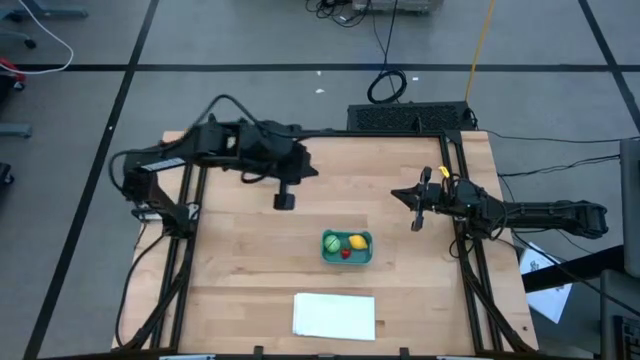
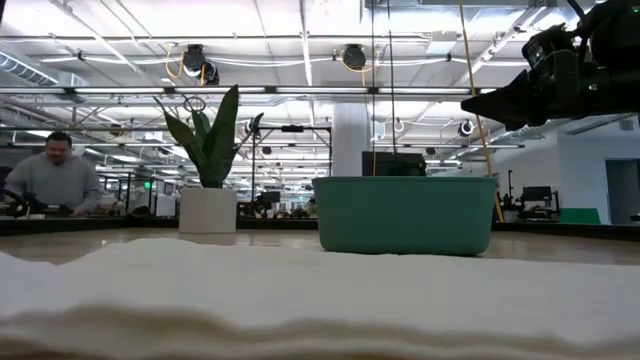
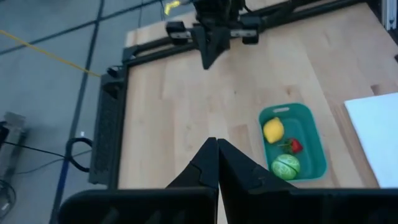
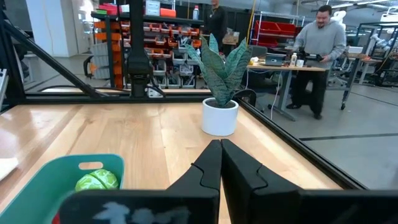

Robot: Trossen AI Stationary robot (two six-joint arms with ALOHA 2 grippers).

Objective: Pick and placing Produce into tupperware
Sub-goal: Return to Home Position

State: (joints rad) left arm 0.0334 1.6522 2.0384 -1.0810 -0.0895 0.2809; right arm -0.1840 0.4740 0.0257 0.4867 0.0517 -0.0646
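White sheet [image 1: 334,316] nearest, the tupperware [image 1: 348,262] farther holds green piece [image 1: 333,242], lemon [image 1: 356,241] and strawberry [image 1: 346,253]; left gripper [image 1: 284,200] and right gripper [image 1: 416,221], clenched empty, seemingly need only park.

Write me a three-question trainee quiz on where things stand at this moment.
1. True or false: the round green piece, the lemon and the strawberry all lie inside the tupperware.
2. The left gripper and the right gripper are: A) both open, B) both shut and empty, C) shut on the lemon.
3. What stands on the table in a white pot?
Key: 1 true; 2 B; 3 the potted plant.
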